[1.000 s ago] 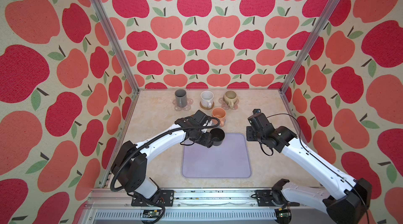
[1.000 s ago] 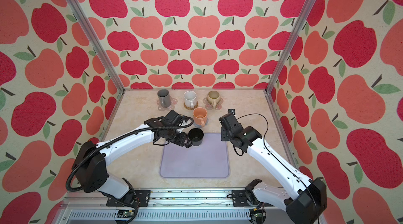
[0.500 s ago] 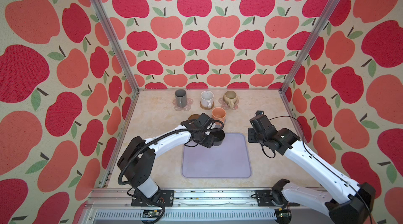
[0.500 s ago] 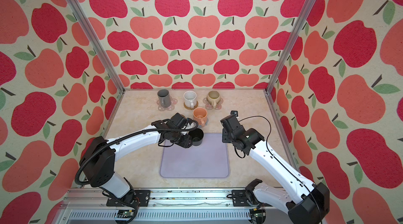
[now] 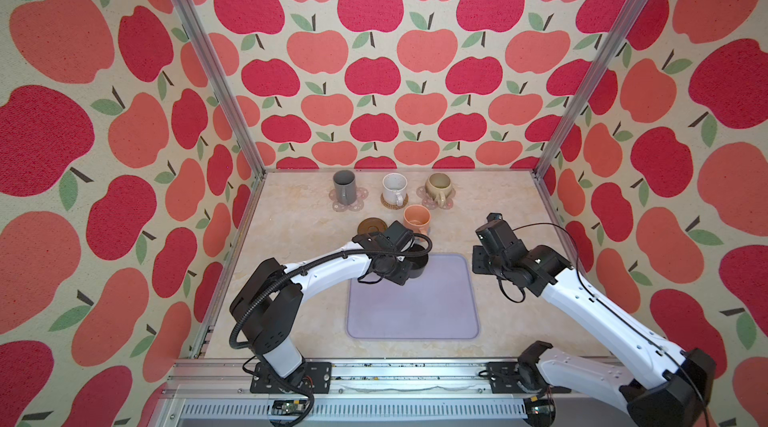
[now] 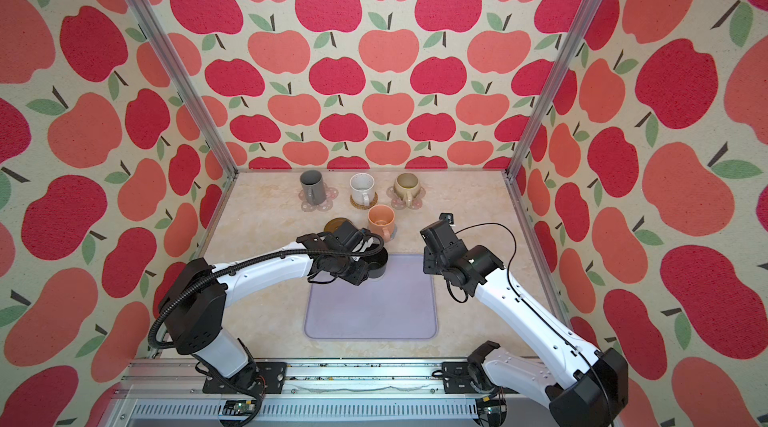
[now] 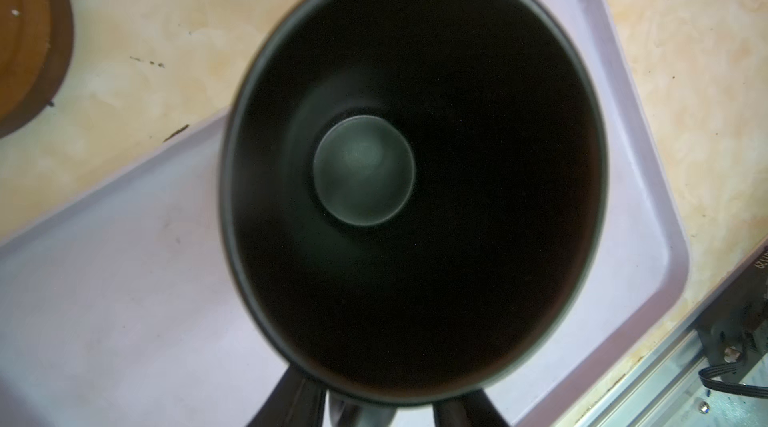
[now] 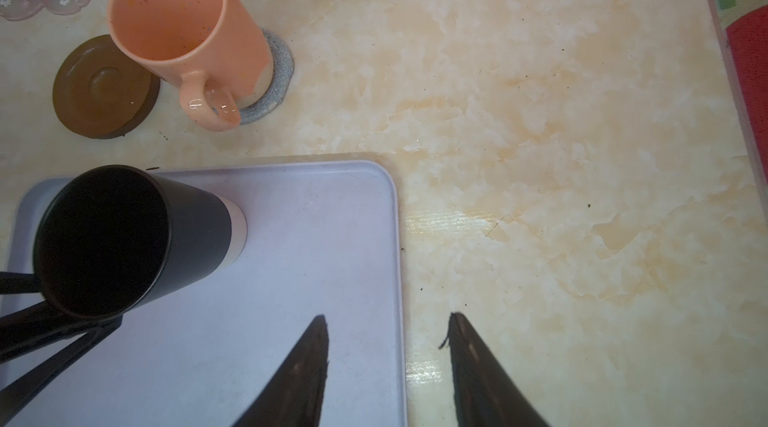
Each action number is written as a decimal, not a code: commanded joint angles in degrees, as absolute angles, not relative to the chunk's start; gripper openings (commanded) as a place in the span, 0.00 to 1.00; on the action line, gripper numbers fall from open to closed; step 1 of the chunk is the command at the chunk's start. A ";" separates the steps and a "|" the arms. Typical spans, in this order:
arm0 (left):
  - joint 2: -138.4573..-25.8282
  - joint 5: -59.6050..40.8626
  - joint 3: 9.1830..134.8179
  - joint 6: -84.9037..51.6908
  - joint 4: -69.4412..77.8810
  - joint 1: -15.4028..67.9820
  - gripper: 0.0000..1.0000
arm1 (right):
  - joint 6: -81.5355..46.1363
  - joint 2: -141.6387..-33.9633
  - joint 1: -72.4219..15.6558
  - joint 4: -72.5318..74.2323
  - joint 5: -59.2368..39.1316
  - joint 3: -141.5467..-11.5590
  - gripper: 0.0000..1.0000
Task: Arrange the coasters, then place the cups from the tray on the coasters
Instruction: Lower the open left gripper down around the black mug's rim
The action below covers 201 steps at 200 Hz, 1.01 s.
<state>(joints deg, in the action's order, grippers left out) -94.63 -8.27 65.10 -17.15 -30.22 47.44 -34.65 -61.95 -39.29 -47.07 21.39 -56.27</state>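
Observation:
The black cup (image 5: 419,267) stands at the middle of the far edge of the lavender tray (image 5: 415,312). My left gripper (image 7: 374,404) is at its handle, one finger on either side, with a sliver of tray showing beside the handle. My right gripper (image 8: 386,321) hangs open and empty over the tray's far right edge (image 8: 395,238). Grey (image 5: 344,188) and beige (image 5: 438,186) cups sit on pink flower coasters, the white cup (image 5: 394,188) on the rattan coaster. The peach cup (image 8: 183,30) sits on the grey crocheted coaster (image 8: 278,72). The dark brown coaster (image 5: 372,224) is bare.
Apple-patterned walls and metal posts close in the table on three sides. The rail with both arm bases (image 5: 374,379) runs along the near edge. Bare marble tabletop (image 8: 561,134) lies to the right of the tray.
The left arm's elbow has dropped and swung, while its gripper stays at the black cup's handle and has narrowed a little. The cup and the right arm have barely moved.

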 commanded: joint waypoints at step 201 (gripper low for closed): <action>-100.72 -5.84 69.28 -19.77 -31.01 50.01 0.33 | -34.31 -59.55 -39.73 -47.58 20.00 -53.25 0.49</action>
